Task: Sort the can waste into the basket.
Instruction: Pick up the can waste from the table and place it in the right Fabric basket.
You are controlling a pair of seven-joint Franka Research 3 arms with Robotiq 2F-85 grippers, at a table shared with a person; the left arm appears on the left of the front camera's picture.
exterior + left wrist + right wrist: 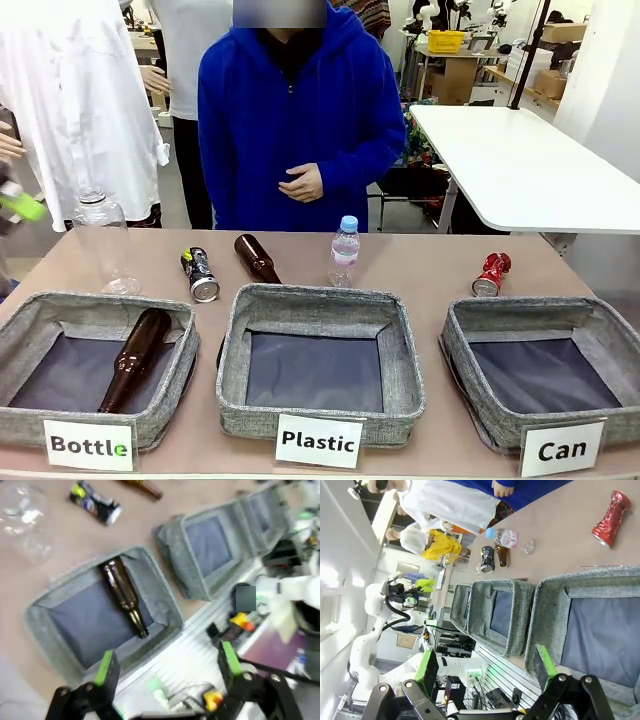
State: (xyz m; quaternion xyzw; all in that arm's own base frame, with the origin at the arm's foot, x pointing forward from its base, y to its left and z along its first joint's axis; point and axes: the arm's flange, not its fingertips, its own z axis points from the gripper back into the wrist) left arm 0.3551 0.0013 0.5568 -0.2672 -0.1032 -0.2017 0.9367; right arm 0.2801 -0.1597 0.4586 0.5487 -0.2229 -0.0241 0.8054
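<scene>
A black can (pixel 200 274) (pixel 95 503) (pixel 487 560) with a colourful label lies on the table behind the left basket. Behind the right-hand basket marked "Can" (pixel 545 372) (pixel 585 630) lies a crushed red and silver can (pixel 491 274) (pixel 611 519). That basket holds nothing. My left gripper (pixel 167 666) hovers open above the near edge of the "Bottle" basket (pixel 90 365) (pixel 100 615). Open as well, my right gripper (pixel 487 667) is held off to the right of the "Can" basket.
The "Bottle" basket holds a brown bottle (pixel 135 360) (pixel 124 595). A "Plastic" basket (pixel 318 360) sits in the middle. Behind them lie another brown bottle (pixel 256 258), a small clear bottle (pixel 344 250) and a large clear bottle (pixel 100 235). A person in blue (pixel 300 120) stands across the table.
</scene>
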